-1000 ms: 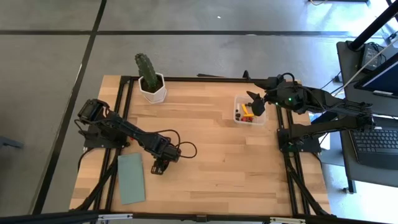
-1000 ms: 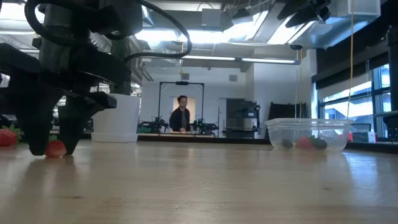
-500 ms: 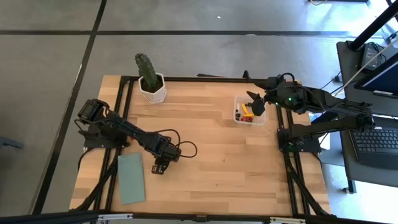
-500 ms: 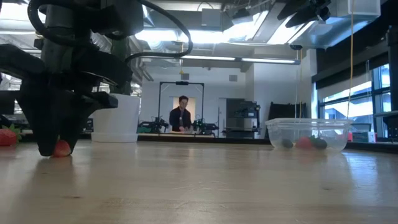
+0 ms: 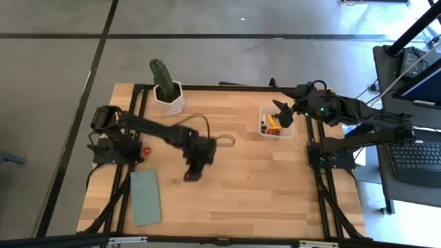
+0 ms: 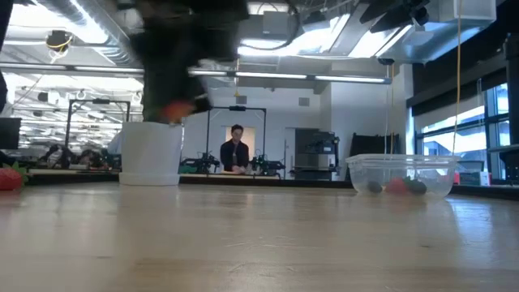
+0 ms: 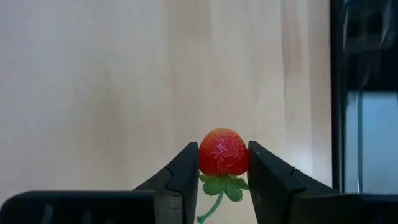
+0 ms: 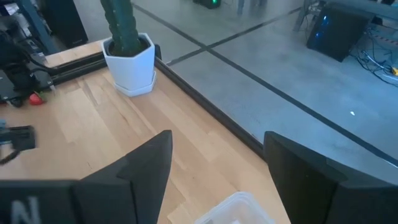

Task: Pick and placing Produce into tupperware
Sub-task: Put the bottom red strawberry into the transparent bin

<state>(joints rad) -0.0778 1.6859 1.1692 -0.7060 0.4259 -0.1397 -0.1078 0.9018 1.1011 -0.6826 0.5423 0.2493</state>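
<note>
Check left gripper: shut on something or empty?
Shut on a strawberry. In the left wrist view the left gripper has both fingers pressed against its sides, lifted off the table.

I count two strawberries (image 7: 223, 152), one pinched in my left fingers (image 7: 186, 171). One tupperware (image 5: 276, 122), one cactus pot (image 5: 169, 97), one green pad (image 5: 145, 197).

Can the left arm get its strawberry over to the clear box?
Probably yes. The left pincer is shut on the strawberry and is lifted above the table. Only bare wood lies between it and the tupperware. The right pincer hovers over that box, though, and might crowd the drop.
</note>
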